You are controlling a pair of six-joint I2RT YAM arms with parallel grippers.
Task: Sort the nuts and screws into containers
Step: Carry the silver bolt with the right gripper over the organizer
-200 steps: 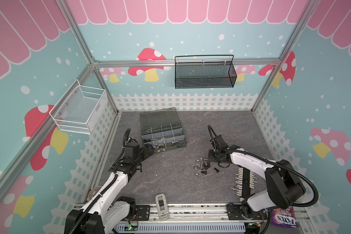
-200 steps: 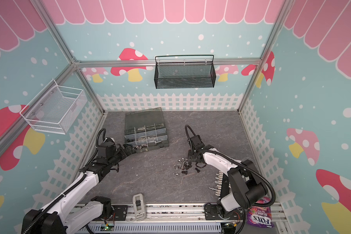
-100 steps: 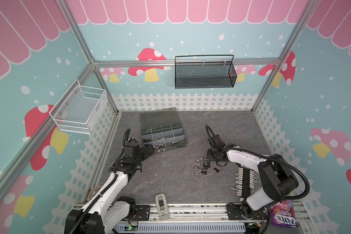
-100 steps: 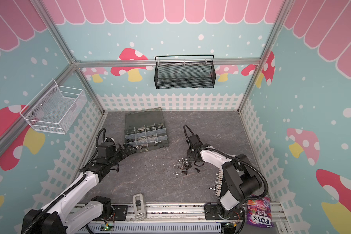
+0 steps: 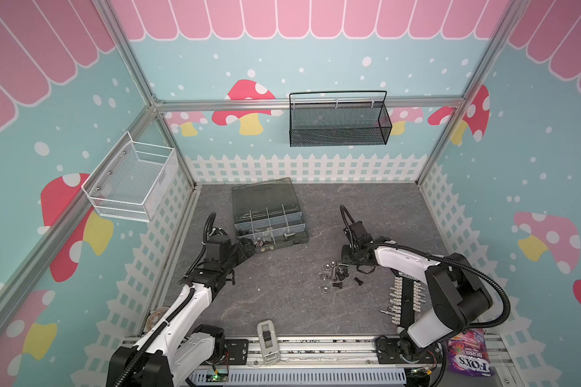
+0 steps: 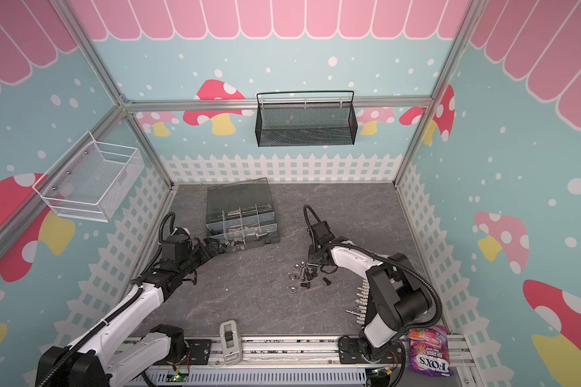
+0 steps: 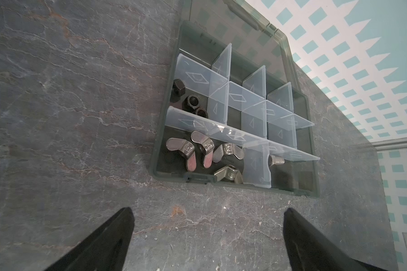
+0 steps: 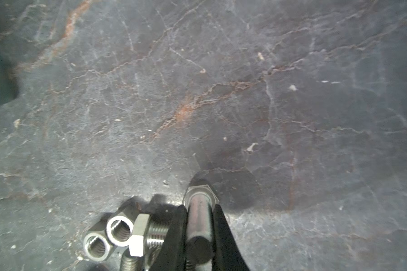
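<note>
Where the grey, slate-veined tabletop (image 5: 282, 308) meets the teal mushroom-print walls (image 5: 534, 174), a printed white picket fence (image 5: 302, 167) runs round three sides. A black mesh basket (image 5: 337, 125) hangs on the back wall and a white wire basket (image 5: 131, 184) on the left one, both well above the surface. The organizer box (image 5: 269, 201) sits toward the back left, lid open; silver wing nuts (image 7: 202, 150) fill its near left compartment and black hex nuts (image 7: 193, 103) the one behind. The left hand (image 7: 208, 212) is spread wide just before the box's front edge, holding nothing. Right of centre lies the loose pile of screws and nuts (image 5: 336, 276); the right hand (image 8: 199, 208), at its back edge, is pinched on a silver hex screw (image 8: 201, 192). A white terminal strip (image 5: 405, 301) lies near the front right. Bare tabletop lies open between box and pile and across the front.
</note>
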